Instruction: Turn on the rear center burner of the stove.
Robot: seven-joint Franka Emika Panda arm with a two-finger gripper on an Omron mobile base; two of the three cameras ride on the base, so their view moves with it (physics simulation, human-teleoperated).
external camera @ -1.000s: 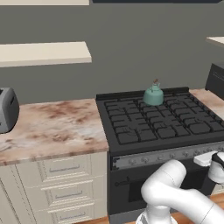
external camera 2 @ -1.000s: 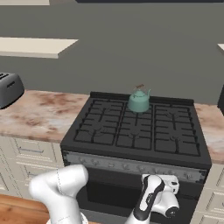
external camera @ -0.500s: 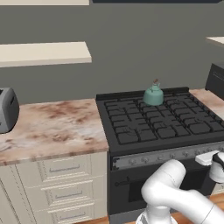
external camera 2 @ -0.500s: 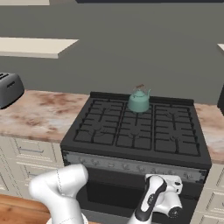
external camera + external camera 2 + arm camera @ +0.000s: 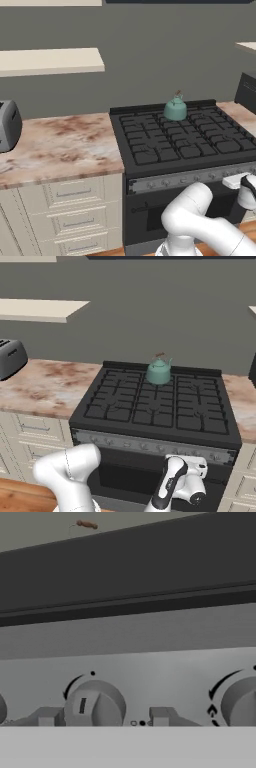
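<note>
The stove point(image 5: 155, 406) stands between two stretches of marbled tabletop point(image 5: 60, 145), its black grid of grates on top and a grey knob strip point(image 5: 150, 447) running across its front edge above the dark oven door. A teal kettle point(image 5: 159, 370) sits at the back middle of the grates, over or right beside where the rear center burner point(image 5: 159, 382) lies; no flame can be made out there, so the burner looks unlit. A toaster point(image 5: 9, 125) rests on the tabletop well off to the left.

The arm point(image 5: 67, 471) reaches low in front of the oven door, and the pincer point(image 5: 197, 468) sits just before the right part of the knob strip. Seen from the hand, its fingertips point(image 5: 160, 716) flank one round knob point(image 5: 95, 704) whose marker points up, with another knob point(image 5: 240, 702) off to the right. The tips stand apart on either side of the knob, so the pincer reads as open, not yet gripping.

The step in hand appears to be lining up on a knob. Whether this is the knob for the rear center burner cannot be told from the markings. The next move likely calls for easing forward until the knob lies between the tips, closing on it, then rotating the wrist.
</note>
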